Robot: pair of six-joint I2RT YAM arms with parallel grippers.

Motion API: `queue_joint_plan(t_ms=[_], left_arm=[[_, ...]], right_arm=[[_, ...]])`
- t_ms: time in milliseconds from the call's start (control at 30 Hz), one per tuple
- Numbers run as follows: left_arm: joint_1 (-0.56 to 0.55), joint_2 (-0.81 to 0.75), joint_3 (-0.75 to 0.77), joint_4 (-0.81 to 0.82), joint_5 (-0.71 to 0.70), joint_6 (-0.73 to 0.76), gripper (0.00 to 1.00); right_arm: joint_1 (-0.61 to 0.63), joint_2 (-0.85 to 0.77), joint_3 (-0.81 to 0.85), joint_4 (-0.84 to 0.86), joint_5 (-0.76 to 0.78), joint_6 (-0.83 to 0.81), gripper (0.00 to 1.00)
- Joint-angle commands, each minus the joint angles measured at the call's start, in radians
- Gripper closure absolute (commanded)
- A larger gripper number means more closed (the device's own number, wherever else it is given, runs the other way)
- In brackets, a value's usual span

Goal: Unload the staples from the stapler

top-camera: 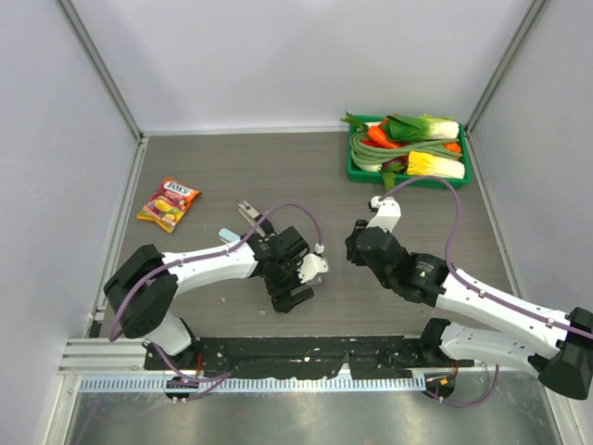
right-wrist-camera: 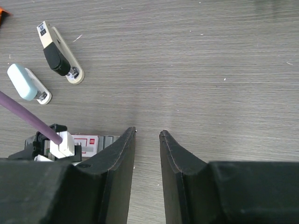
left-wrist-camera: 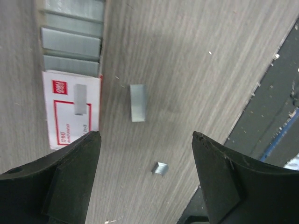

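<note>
Unloading looks nearly done: the staples [left-wrist-camera: 138,102] lie loose by the near edge of the worktop [left-wrist-camera: 187,70], under the wide-open, empty left gripper [left-wrist-camera: 145,135]. The stapler [right-wrist-camera: 22,81] lies left of centre, apart. The right gripper [right-wrist-camera: 147,133] hovers narrow, empty. Any pickup needs a low pinch; the staple box [left-wrist-camera: 70,109] crowds one side.

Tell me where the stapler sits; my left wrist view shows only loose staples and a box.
Observer: The stapler lies on the table just beyond the left arm, and neither gripper touches it.
Operator: Report the right gripper.
Observer: The right gripper hangs over bare table, jaws narrowly apart, with nothing between them.
</note>
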Motion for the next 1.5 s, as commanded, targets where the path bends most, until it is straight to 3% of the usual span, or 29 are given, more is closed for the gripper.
queue_joint_plan(t_ms=[0, 233, 633, 1167, 1467], left_arm=[[-0.007, 0.028, 0.048, 0.087, -0.051, -0.015, 0.18], [-0.027, 0.082, 0.077, 0.088, -0.038, -0.025, 0.2], [-0.091, 0.002, 0.07, 0.07, -0.069, -0.068, 0.22], [-0.128, 0.062, 0.053, 0.085, -0.133, -0.071, 0.24], [-0.128, 0.102, 0.077, 0.084, -0.121, -0.065, 0.32]], right_arm=[[-0.013, -0.015, -0.006, 0.033, -0.012, 0.024, 0.67], [-0.025, -0.027, -0.013, 0.042, -0.024, 0.022, 0.67], [-0.03, -0.017, -0.024, 0.058, -0.035, 0.019, 0.67], [-0.03, -0.024, -0.02, 0.052, -0.038, 0.03, 0.67], [-0.03, -0.027, -0.03, 0.062, -0.043, 0.028, 0.67]])
